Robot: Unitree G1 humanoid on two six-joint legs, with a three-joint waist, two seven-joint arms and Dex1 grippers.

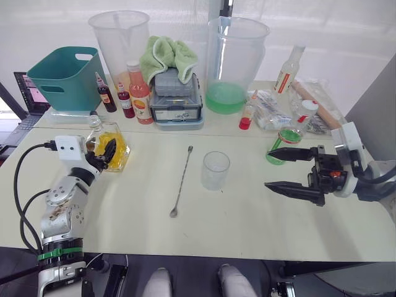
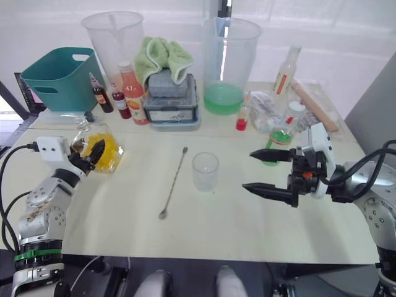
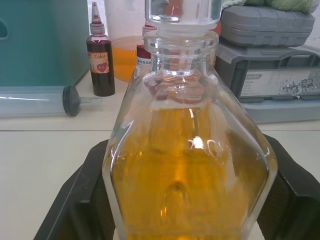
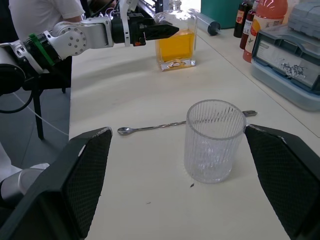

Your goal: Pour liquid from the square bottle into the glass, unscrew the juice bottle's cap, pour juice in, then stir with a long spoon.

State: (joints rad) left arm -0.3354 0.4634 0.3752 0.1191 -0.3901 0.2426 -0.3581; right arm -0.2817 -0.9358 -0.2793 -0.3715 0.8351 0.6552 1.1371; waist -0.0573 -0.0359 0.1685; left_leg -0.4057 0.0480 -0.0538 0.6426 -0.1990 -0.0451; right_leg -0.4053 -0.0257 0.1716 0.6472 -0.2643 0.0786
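A pale cream tabletop (image 1: 247, 229) is seen, evenly lit, with a seam running across it toward the far edge. Behind the far edge a white wall (image 1: 346, 31) is shown. A grey panel (image 1: 377, 105) rises beyond the right edge. Dark floor (image 1: 12, 124) is glimpsed past the left edge.

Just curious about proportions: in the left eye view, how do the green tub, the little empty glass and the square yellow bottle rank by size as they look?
1. Green tub, clearly largest.
2. Square bottle, partly hidden by the left claw.
3. Glass, smallest, well behind the bottle.
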